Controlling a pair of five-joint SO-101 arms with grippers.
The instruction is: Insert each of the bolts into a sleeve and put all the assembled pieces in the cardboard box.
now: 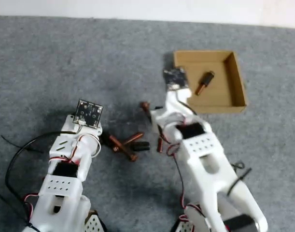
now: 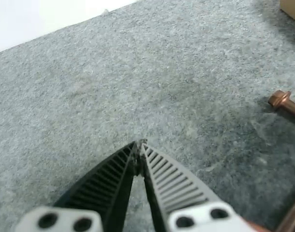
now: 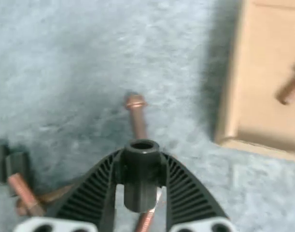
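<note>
Right gripper [image 3: 141,162] clamped on black sleeve [image 3: 140,179], its long axis along the fingers, bore end outward, bolt [image 3: 136,116] on carpet just beyond, roughly in line (head farthest), cardboard box [image 3: 263,72] beside, left gripper [image 2: 139,145] closed.

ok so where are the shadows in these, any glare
high view: soft shadow along the left side of the cardboard box, no glare; right wrist view: dark band along the box's outer wall; left wrist view: small shadow by the bolt

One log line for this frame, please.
right gripper: shut on sleeve | left gripper: shut, empty | box: one assembled piece | loose bolts: on carpet
</note>
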